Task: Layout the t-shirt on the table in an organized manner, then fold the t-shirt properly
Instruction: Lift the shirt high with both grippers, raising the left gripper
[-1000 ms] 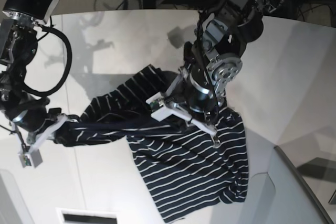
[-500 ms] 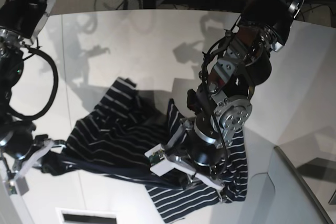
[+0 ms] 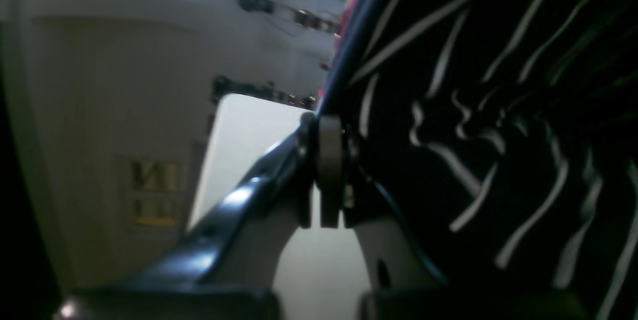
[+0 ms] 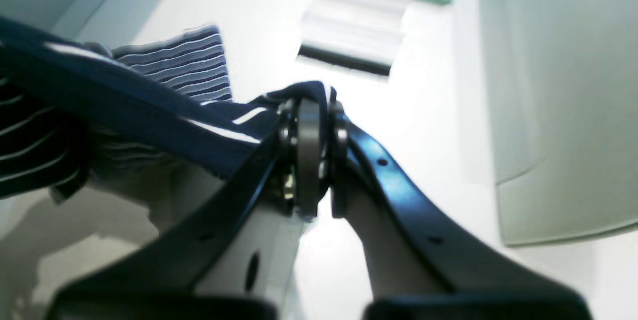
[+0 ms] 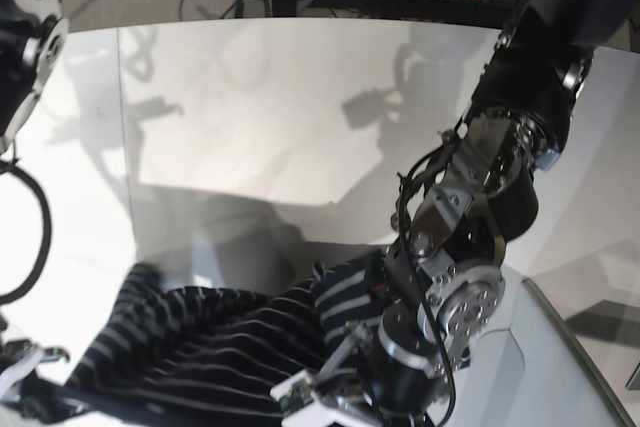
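**Shirt lifted up from the counter, both tools pinching cloth**

Nearest the base camera, along the bottom of its picture, hangs the dark navy, white-striped cloth t-shirt [image 5: 210, 347]. A second ago it was spread across the middle of the large, smooth white counter [image 5: 280, 117]. Now it hangs from the two raised tools, close to the camera, gathered into folds, and the middle and far part of the counter show bare. Both arms have lifted toward the camera and taken the shirt with them. My judgement is that this is still the laying-out stage: the shirt is being hauled and stretched between two held points, not yet flat, and no fold has begun.

The left tool [image 3: 329, 175], seen close in its wrist view, has its jaws pressed together. Striped cloth hangs right against it and fills the right of that picture, so it appears to be gripping the shirt's edge, though the exact pinch point is dark. In the base view this arm is almost out of the picture at the lower left corner.

The right tool [image 4: 309, 155] is also clamped tight, with a navy hem bunched at its tips. The shirt stretches away from it in a taut band above the counter. In the base view this tool stands at the lower right, over the shirt.
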### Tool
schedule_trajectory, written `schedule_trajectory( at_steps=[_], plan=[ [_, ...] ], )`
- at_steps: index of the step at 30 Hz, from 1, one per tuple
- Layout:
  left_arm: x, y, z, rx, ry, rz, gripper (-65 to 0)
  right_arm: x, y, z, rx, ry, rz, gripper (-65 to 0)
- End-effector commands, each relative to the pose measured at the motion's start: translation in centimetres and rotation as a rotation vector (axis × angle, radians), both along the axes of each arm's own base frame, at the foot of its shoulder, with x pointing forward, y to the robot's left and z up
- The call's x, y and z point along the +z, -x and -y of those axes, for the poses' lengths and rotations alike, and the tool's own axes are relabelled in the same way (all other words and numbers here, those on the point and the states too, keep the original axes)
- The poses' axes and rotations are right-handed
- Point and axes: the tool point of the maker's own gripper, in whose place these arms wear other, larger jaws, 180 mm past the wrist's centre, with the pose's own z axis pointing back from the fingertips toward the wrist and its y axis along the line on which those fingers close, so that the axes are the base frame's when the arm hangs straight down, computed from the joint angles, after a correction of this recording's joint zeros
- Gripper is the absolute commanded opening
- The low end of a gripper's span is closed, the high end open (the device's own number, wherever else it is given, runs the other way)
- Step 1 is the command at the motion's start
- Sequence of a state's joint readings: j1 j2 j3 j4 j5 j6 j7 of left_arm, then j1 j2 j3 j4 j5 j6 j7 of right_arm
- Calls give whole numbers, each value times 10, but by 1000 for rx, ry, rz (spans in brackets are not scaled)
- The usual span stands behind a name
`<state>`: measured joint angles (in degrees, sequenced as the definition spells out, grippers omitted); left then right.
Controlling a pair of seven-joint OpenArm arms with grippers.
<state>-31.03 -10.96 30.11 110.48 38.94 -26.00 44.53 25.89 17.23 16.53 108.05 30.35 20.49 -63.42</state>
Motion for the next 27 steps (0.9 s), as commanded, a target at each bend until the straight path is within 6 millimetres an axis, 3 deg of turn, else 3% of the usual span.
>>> schedule_trajectory(
  at_steps=[1, 8, 14, 18, 27],
  plan=[
    [36, -5, -20, 86, -4, 104, -650, 34, -4, 19, -57, 45, 85, -648],
    [96, -12, -20, 88, -1, 239, -650, 98, -8, 34, -86, 94, 219, -648],
    [150, -12, -22, 95, 1, 356, -650, 138, -12, 28, -61, 187, 290, -648],
    [171, -13, -24, 103, -17, 403, -650, 156, -14, 18, -39, 219, 326, -648],
    [217, -25, -54, 188, -76, 478, -650, 216, -6, 26, -69, 241, 452, -648]
  ],
)
